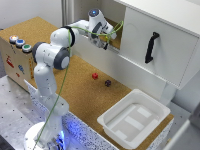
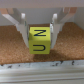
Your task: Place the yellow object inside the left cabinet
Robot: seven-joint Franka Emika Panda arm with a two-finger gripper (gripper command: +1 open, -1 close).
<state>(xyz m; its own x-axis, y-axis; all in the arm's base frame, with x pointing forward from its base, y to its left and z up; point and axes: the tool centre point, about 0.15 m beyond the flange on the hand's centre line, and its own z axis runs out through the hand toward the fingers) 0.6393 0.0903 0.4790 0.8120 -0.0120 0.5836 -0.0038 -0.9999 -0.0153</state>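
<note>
In the wrist view the yellow object (image 2: 40,40), a small block with dark letters on its faces, sits between my two fingers (image 2: 23,31) just above or on a cork-brown floor (image 2: 14,47). My gripper (image 2: 39,38) is shut on it, one pad pressing each side. The exterior view shows the gripper (image 1: 105,42) reaching into the open left cabinet (image 1: 118,40), low over its cork floor near the front lip. The block itself is hidden there behind the hand.
A red cube (image 1: 94,76) and a dark cube (image 1: 107,83) lie on the cork table in front of the cabinet. The white door with a black handle (image 1: 151,47) stands to the exterior view's right. A white tub (image 1: 108,120) sits near the front; a button box (image 1: 17,50) at the left.
</note>
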